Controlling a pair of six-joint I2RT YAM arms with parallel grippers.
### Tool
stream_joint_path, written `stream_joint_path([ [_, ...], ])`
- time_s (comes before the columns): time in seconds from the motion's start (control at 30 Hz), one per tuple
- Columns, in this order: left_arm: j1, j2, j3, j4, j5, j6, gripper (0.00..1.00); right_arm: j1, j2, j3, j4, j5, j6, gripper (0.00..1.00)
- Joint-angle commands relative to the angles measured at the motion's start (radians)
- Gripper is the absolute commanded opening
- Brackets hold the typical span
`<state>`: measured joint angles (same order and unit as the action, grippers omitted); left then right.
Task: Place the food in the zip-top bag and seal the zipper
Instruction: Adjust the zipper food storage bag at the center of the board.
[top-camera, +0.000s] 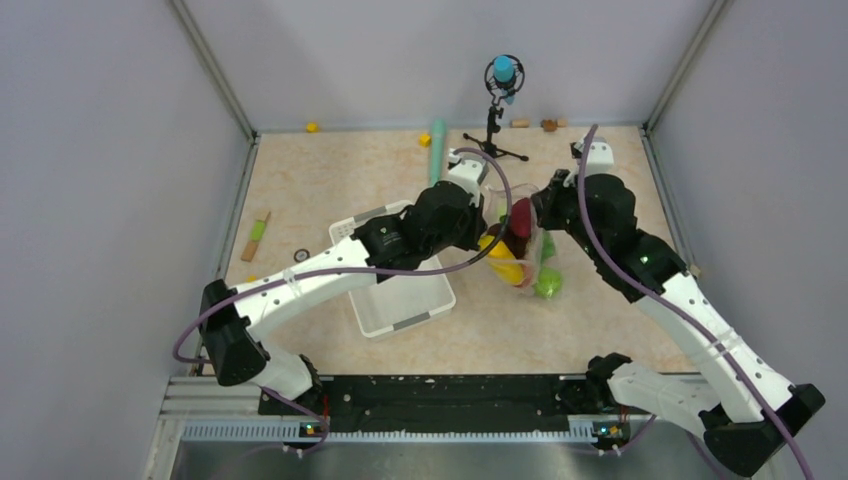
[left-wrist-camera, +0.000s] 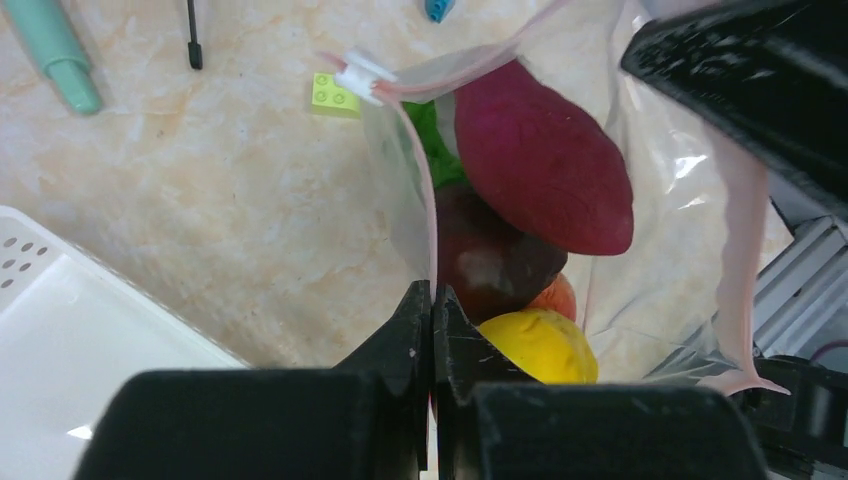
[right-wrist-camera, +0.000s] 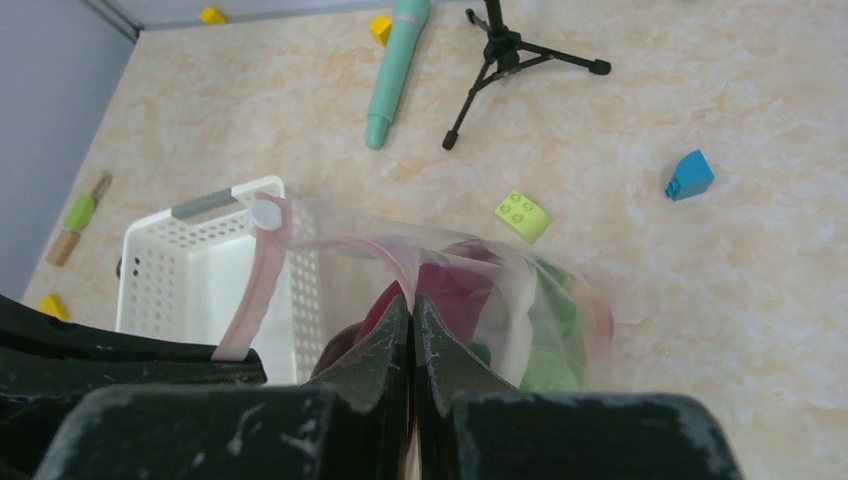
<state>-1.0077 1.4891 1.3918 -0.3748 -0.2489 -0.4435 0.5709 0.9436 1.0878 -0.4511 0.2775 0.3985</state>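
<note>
Hanging at the centre of the top view, between both arms: clear floppy plastic zip-top bag (top-camera: 522, 262), lifted by its mouth, letting the load sag to the bottom instead of spilling. Already inside: dark maroon root (left-wrist-camera: 540, 165) uppermost in the left wrist view, dark red apple (left-wrist-camera: 490, 262) beneath, yellow corn-like piece (left-wrist-camera: 540, 345) lowest, green leafy bit (left-wrist-camera: 436, 150) behind the near wall

Left gripper (left-wrist-camera: 432, 298), lower centre of its own view: pressed together, pinching the thin pinkish press-seal zipper (left-wrist-camera: 430, 215) on the near lip. Right gripper (right-wrist-camera: 411, 305), lower centre of its view: likewise pressed together on the bag's rim, with the pink strip running straight into the fingertips. Gripped at two points on the mouth, probably to pull it taut and line up the lips for sealing

Gaping wide between the two pinch points, so not yet sealed. Small white tab (right-wrist-camera: 266, 213) at the strip's end, upper left of the right wrist view. White slotted plastic basket (top-camera: 400, 300) just left of the bag in the top view, no food visible in its exposed part; hence filling judged done, closing judged the step in hand
</note>
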Motion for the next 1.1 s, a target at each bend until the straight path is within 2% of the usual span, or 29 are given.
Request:
stream_joint_path([
  [0.0,0.005,-0.077,0.088,0.089,0.032,0.0,0.0,-0.006,0.023,0.079,-0.048,-0.104,-0.101,0.0],
  [0.2,0.005,-0.024,0.184,0.069,-0.023,-0.08,0.0,-0.006,-0.027,0.094,-0.062,-0.239,-0.105,0.0],
  [0.37,0.005,-0.001,0.245,0.044,-0.078,-0.127,0.0,-0.006,-0.024,0.155,-0.121,-0.215,-0.07,0.0],
  [0.43,0.004,0.005,0.248,0.027,-0.149,-0.128,0.0,-0.005,-0.013,0.178,-0.154,-0.16,-0.053,0.0],
  [0.57,0.004,0.021,0.234,-0.026,-0.286,-0.176,0.0,-0.007,0.002,0.177,-0.191,-0.102,-0.035,0.14],
  [0.73,0.003,0.028,0.199,-0.015,-0.348,-0.237,0.0,-0.007,-0.001,0.14,-0.19,-0.165,-0.007,0.39],
  [0.83,0.004,0.04,0.194,-0.014,-0.386,-0.272,0.0,-0.006,-0.015,0.113,-0.19,-0.241,-0.002,0.51],
  [0.93,0.003,0.052,0.197,-0.016,-0.406,-0.292,0.0,-0.005,-0.025,0.093,-0.199,-0.336,-0.047,0.57],
  [1.07,0.003,0.046,0.184,-0.008,-0.421,-0.316,0.0,-0.007,-0.038,0.071,-0.231,-0.219,-0.024,0.58],
])
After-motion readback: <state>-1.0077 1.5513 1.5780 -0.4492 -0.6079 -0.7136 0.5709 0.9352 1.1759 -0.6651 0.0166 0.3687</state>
